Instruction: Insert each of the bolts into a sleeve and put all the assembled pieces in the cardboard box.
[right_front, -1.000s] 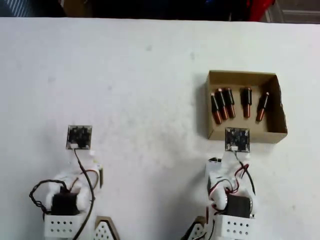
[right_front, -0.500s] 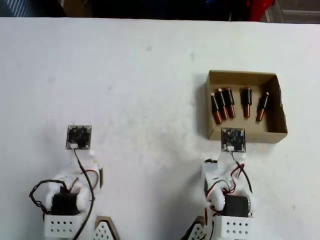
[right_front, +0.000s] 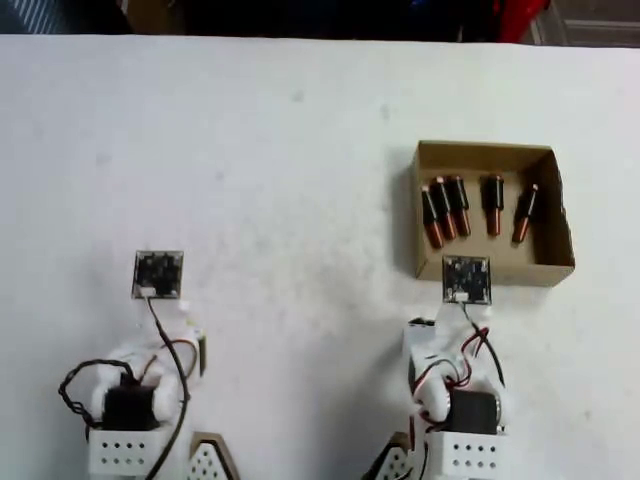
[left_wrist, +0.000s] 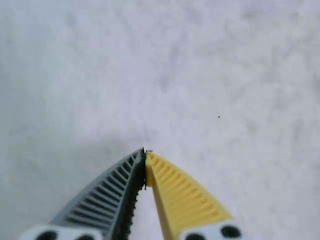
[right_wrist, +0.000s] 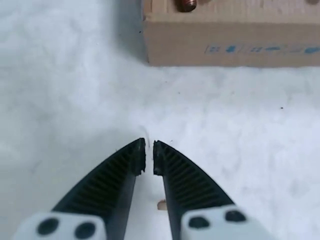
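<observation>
Cardboard box (right_front: 484, 152): open-topped, on the bench (right_front: 270, 150), just ahead of the right arm. Contents: five assembled pieces (right_front: 458, 207), each a bolt in a sleeve, lying roughly parallel on the box floor, three bunched together and two set apart. Task judged at or near its end.
Left gripper (left_wrist: 145, 153): closed tip to tip, empty, low over the bench.
Right gripper (right_wrist: 149, 151): closed to a hairline slit, empty, facing the box's near wall but apart from it. Resting posture, probably because nothing is left to carry.

5 assembled pieces (right_front: 458, 206) lie inside the cardboard box (right_front: 530, 272).
</observation>
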